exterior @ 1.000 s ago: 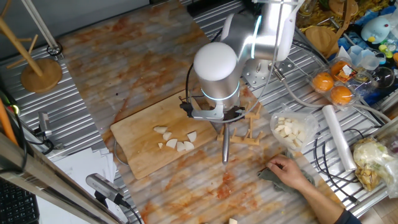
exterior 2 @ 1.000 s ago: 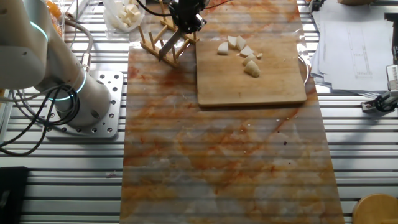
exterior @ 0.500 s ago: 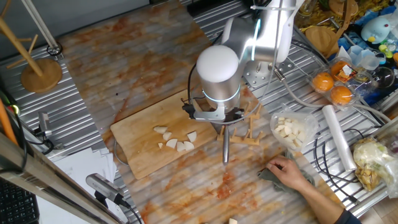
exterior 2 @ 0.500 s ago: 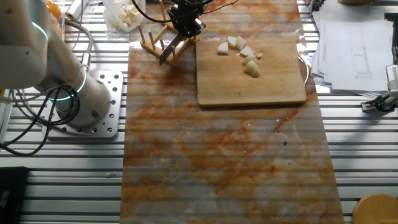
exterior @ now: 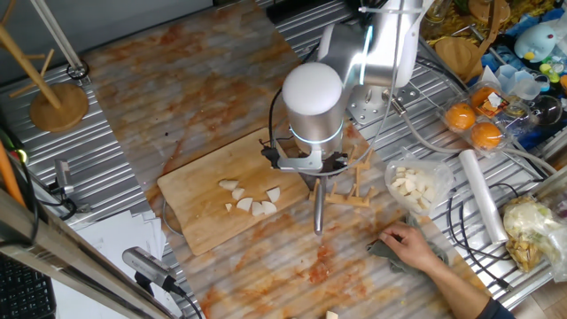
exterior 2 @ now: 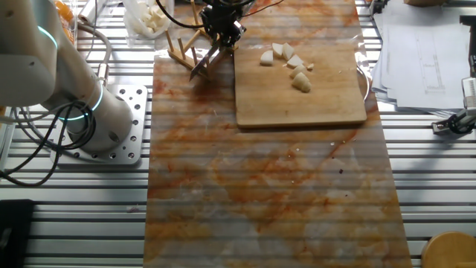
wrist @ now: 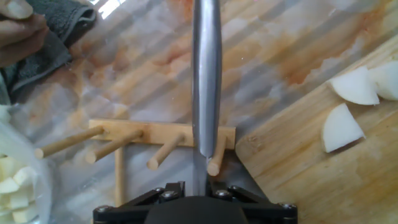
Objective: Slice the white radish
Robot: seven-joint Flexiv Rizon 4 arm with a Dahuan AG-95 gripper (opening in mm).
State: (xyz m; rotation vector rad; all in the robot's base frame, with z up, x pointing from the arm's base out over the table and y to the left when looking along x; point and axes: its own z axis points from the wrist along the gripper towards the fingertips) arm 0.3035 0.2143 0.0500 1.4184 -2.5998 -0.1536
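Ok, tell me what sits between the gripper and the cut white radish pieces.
Only bare wooden cutting board separates gripper from radish pieces, per one fixed view.

Even, bright overhead light fills both fixed views, with soft, short shadows under the cutting board [exterior 2: 300, 85]. The white robot arm [exterior: 312, 93] shows mild glare on its rounded joint. In the hand view the knife handle [wrist: 206, 74] gleams with a bright streak, and the radish slices [wrist: 348, 106] beside it look slightly overexposed and soft.
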